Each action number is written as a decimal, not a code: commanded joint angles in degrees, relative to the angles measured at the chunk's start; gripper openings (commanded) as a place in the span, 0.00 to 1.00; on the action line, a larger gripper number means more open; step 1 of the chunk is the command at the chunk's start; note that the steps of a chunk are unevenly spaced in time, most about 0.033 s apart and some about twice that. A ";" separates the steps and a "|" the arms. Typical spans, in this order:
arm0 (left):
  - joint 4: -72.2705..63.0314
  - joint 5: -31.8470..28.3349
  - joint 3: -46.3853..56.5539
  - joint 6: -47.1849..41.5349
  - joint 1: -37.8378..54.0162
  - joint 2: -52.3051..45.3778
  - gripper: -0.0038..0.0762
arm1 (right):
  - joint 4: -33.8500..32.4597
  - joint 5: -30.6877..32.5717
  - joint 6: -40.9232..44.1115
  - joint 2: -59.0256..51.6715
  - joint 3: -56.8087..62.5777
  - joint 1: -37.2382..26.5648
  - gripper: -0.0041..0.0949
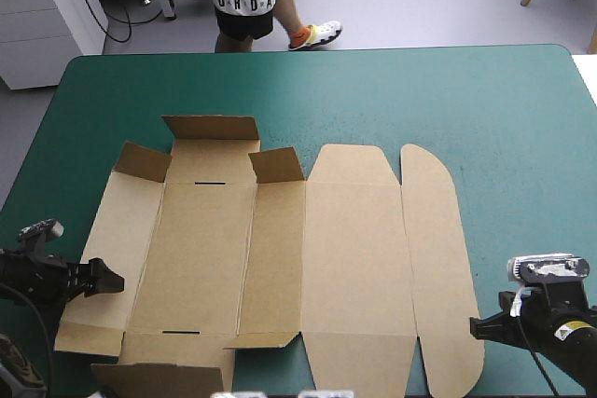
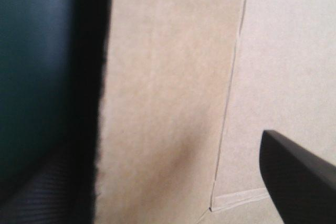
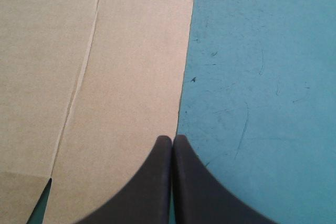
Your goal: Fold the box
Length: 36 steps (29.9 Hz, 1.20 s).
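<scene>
The brown box (image 1: pixel 354 249) lies as a cut sheet on the teal-green cover, mostly flat. Small flaps at its far left stand up (image 1: pixel 275 165). My left gripper (image 1: pixel 110 281) is at the sheet's left edge, open. In the left wrist view the left panel (image 2: pixel 163 77) and its outer edge sit between the gripper's (image 2: pixel 157 177) spread black fingers (image 2: pixel 299 177). My right gripper (image 1: pixel 476 326) is low at the front right, shut, with its tip (image 3: pixel 172 139) right at the outer edge of the rounded right-hand flap (image 3: pixel 131 51), holding nothing.
Teal-green cover (image 1: pixel 522 156) stretches wide to the right of the sheet and beyond it to the table's far edge (image 1: pixel 373 49). The sheet's near flaps (image 1: pixel 159 379) reach the table's front edge.
</scene>
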 commanded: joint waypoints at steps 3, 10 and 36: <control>-1.80 5.21 -0.61 0.54 -4.03 -1.29 0.78 | 0.73 -2.79 -0.43 0.42 -1.43 0.19 0.02; -0.83 6.24 -0.61 1.62 -5.39 -1.29 0.29 | 0.73 -2.79 -0.43 0.42 -1.43 0.19 0.02; 5.94 3.08 -14.71 -5.51 -21.48 -1.29 0.04 | 0.59 -2.79 -0.43 0.42 -1.43 1.33 0.02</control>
